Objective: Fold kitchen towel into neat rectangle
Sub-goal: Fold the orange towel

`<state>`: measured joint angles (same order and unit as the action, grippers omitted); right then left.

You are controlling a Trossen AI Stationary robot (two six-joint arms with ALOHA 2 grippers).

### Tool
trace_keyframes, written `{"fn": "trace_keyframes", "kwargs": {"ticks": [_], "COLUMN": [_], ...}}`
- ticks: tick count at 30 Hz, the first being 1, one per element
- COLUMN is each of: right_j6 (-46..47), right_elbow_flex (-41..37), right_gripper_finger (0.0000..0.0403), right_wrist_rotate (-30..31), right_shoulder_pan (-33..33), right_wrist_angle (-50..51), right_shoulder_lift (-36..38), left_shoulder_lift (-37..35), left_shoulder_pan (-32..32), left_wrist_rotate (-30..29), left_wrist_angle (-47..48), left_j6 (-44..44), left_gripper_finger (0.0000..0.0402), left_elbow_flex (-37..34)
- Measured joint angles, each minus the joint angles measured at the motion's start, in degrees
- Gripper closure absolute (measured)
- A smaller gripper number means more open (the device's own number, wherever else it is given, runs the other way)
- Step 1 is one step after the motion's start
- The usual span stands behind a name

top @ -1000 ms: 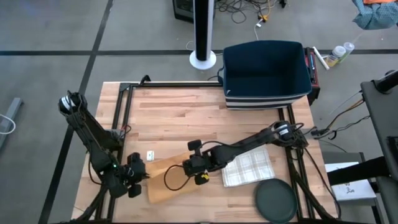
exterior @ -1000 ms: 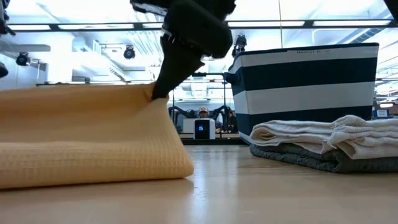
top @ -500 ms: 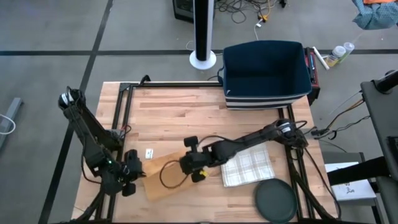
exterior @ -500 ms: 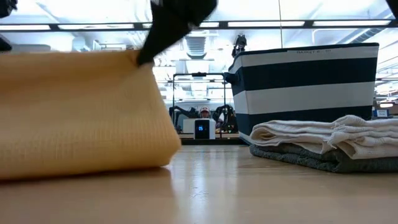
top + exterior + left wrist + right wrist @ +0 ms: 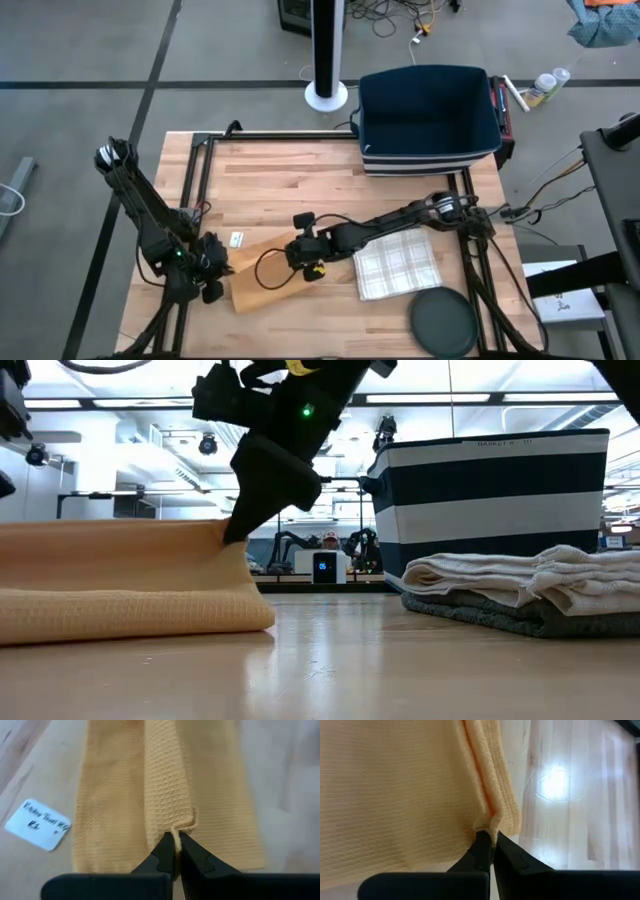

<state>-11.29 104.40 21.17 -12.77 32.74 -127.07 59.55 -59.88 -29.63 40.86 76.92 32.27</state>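
Note:
A yellow waffle-weave kitchen towel [image 5: 268, 283] lies near the table's front left, doubled over. Its lower layer rests on the wood and its upper edge is held up between my two grippers. My left gripper [image 5: 218, 274] is shut on the towel's left end. My right gripper [image 5: 300, 262] is shut on its right end, and in the low view its fingers [image 5: 243, 520] come down onto the towel [image 5: 120, 585] from above. My left gripper pinches a small raised pucker of the towel's edge [image 5: 181, 827] between its two fingertips, slanting down from the table's left side. The cloth beyond it lies folded on the table. My right gripper pinches the towel's edge at a corner [image 5: 489, 826] between its two fingertips, slanting down from the right. The held edge [image 5: 232, 538] is lifted, and the layer below it rests on the table.
A white label card [image 5: 237, 240] lies just behind the towel. A folded checked towel [image 5: 400, 268] and a dark round disc [image 5: 443, 322] lie at the front right. A striped basket [image 5: 430, 120] stands at the far right.
My right gripper has carried the towel's held edge toward the table's left and a little toward its far edge, rising and then sinking again. My left gripper has drawn slightly farther back. The towel's right end has moved leftward, and the top layer now hangs lower over the bottom one.

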Motion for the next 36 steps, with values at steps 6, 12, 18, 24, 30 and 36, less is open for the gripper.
{"fn": "trace_keyframes", "kwargs": {"ticks": [6,12,18,24,30,36], "right_j6": [0.6,5.73,6.7,6.73,6.14,6.21], "right_elbow_flex": [0.0,-0.82,-5.03,-7.75,-9.01,-10.51], "right_gripper_finger": [0.0403,0.0403,0.0403,0.0403,0.0397,0.0359], "right_wrist_rotate": [-0.11,-0.04,1.97,3.54,3.54,4.96], "right_shoulder_pan": [-1.62,-0.07,1.28,2.35,3.48,4.24], "right_wrist_angle": [0.99,-0.15,-6.61,-15.41,-18.71,-22.95], "right_shoulder_lift": [2.92,3.1,2.51,2.02,1.41,1.21], "left_shoulder_lift": [0.19,1.93,4.87,7.58,8.55,8.32], "left_shoulder_pan": [-0.02,-0.01,0.0,-0.02,0.0,-0.02], "left_wrist_rotate": [-0.33,-1.57,-3.04,-2.32,-2.57,-3.1], "left_wrist_angle": [3.28,12.29,16.99,17.26,21.84,21.59], "left_j6": [-4.32,0.38,7.05,9.9,15.21,15.85], "left_gripper_finger": [0.04,0.04,0.04,0.04,0.0395,0.0378], "left_elbow_flex": [6.41,7.36,6.11,4.04,3.67,3.67]}}
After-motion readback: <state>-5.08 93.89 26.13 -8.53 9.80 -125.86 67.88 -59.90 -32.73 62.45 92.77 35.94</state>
